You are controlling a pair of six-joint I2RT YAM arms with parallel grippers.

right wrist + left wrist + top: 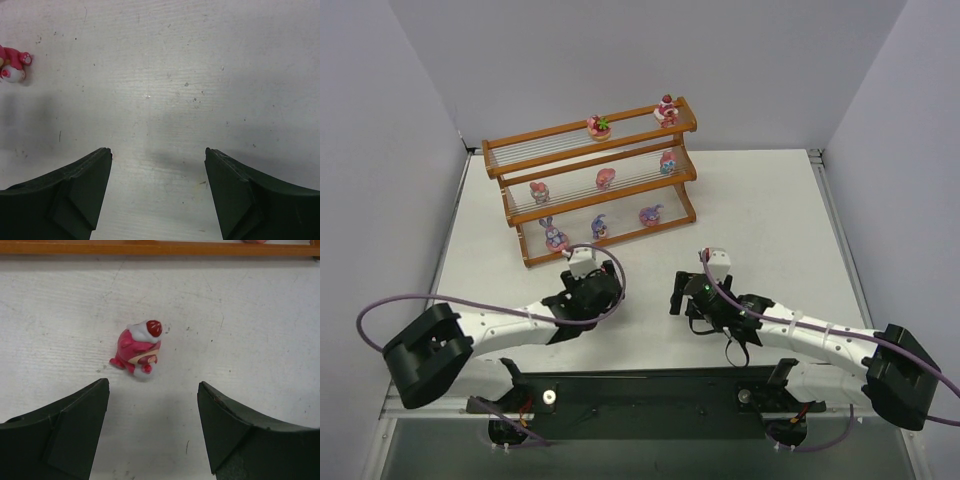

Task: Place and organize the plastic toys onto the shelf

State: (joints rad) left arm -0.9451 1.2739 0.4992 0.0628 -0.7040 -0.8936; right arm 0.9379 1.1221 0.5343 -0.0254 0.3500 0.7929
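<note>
On the bench [760, 210], just ahead of the left claw [152, 388], one pink-red toy [140, 351] with a white cap and red tip stands alone, apart from both fingers. The left claw is released, its jaws spread wide with nothing between them, and it points toward the shelf's bottom rail. The right claw [158, 152] is released as well, its jaws wide over bare bench; the same toy shows at the far left edge of its wrist view. The shelf [560, 150] stands at the far side of the bench, left of centre, and carries eight other toys [606, 178]: two on the top tier toward the right, three along the middle tier and three along the bottom tier, each apart from its neighbours.
</note>
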